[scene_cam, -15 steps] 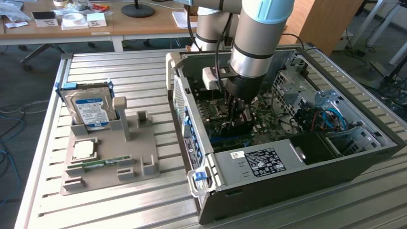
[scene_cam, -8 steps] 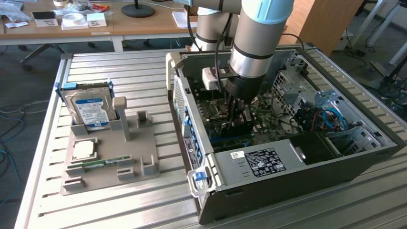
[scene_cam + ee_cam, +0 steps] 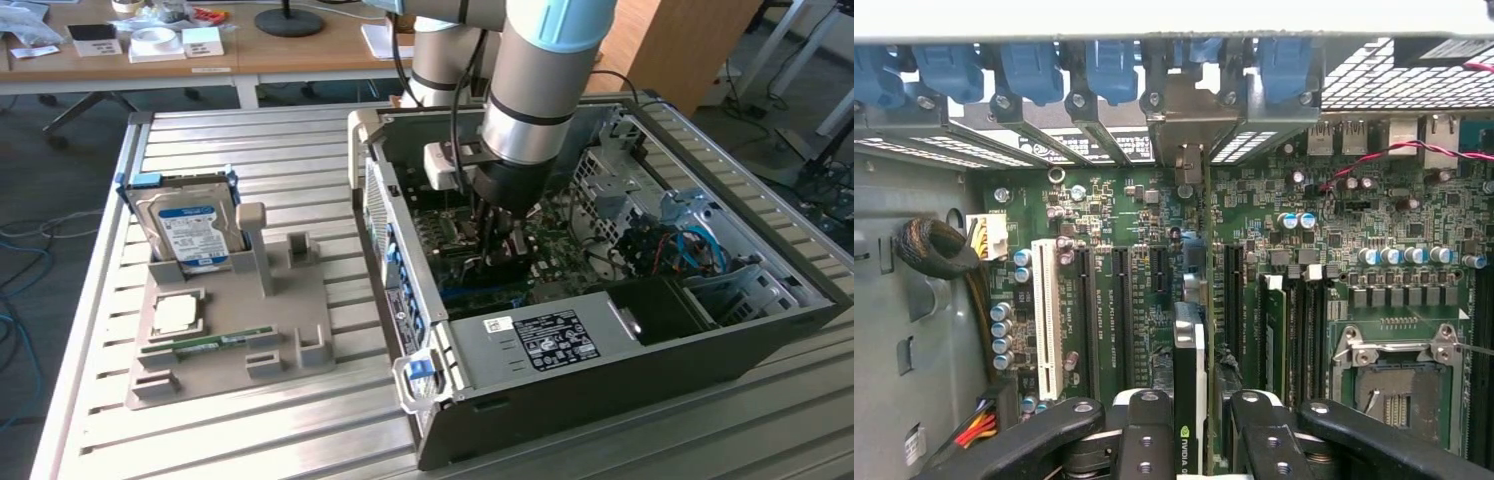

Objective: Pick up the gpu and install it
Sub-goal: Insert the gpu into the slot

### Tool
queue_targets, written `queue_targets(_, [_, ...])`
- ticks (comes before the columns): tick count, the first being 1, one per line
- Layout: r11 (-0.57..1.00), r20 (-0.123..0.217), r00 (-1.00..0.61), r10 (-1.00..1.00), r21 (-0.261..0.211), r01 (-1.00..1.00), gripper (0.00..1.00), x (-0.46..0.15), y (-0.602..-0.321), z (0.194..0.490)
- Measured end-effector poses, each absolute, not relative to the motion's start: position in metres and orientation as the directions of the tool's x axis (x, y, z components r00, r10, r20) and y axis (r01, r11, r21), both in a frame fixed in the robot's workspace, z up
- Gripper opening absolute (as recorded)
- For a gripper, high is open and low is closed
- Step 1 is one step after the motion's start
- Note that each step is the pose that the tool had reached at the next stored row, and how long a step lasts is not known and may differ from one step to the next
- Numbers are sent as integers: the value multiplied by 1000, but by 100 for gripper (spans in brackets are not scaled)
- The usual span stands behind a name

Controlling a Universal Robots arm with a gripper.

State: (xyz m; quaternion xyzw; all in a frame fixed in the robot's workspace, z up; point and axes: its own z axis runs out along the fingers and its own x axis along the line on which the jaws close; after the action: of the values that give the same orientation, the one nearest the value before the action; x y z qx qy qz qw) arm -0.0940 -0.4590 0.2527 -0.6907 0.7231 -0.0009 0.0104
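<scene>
Currently the gripper (image 3: 1191,440) is clamped on the gpu (image 3: 1190,370), held edge-on inside the case (image 3: 747,345), just above the motherboard (image 3: 1334,220) slots. Risk: misalignment with its slot could jam the card edge or bend its bracket.

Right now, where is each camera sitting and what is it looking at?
Exterior view: off the arm, above the slatted table, looking down at the open computer case; the arm reaches inside.
Wrist view: on the wrist, facing the motherboard; the tool grips the gpu edge-on.
Shared: the case, the motherboard, the tool.
</scene>
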Motion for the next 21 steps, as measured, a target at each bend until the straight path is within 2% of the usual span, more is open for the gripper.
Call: queue_targets(21, [46,-14,-46,-999,-16,-999,26,-94,-459,250])
